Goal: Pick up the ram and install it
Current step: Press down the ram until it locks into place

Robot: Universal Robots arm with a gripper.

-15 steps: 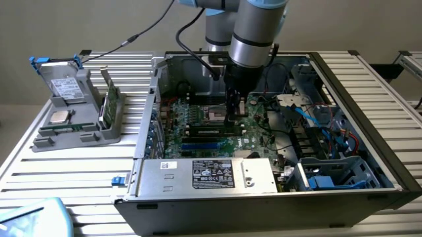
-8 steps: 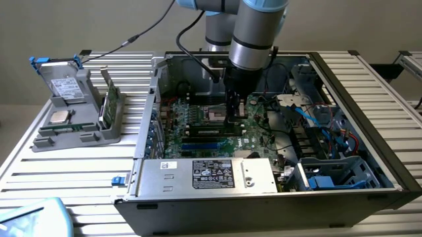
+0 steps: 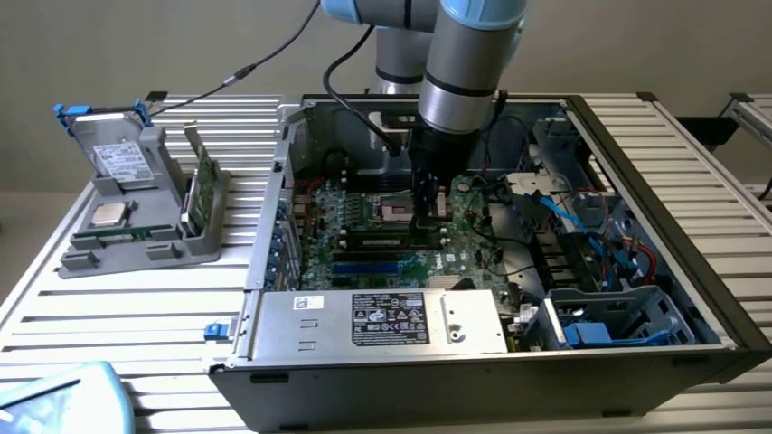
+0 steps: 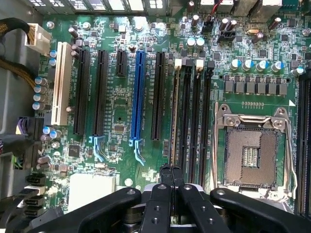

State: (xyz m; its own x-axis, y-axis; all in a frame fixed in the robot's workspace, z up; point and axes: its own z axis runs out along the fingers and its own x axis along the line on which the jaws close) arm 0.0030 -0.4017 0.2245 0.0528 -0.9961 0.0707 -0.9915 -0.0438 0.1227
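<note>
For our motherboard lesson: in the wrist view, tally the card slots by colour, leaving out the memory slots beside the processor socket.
White card slots: 1
Blue card slots: 1
Black card slots: 4
Total: 6

The arm is silver-grey with pale blue joint caps and a black cable. The gripper is matte black, its linkages studded with small screws behind the jaws.

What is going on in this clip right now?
A robot arm reaches down into an open computer case, with its gripper shut just above the motherboard. The fingertips sit at the end of the black memory slots, beside the empty processor socket. One slot seems to hold a thin stick, possibly the ram. A grey holder outside the case carries other parts.
</note>
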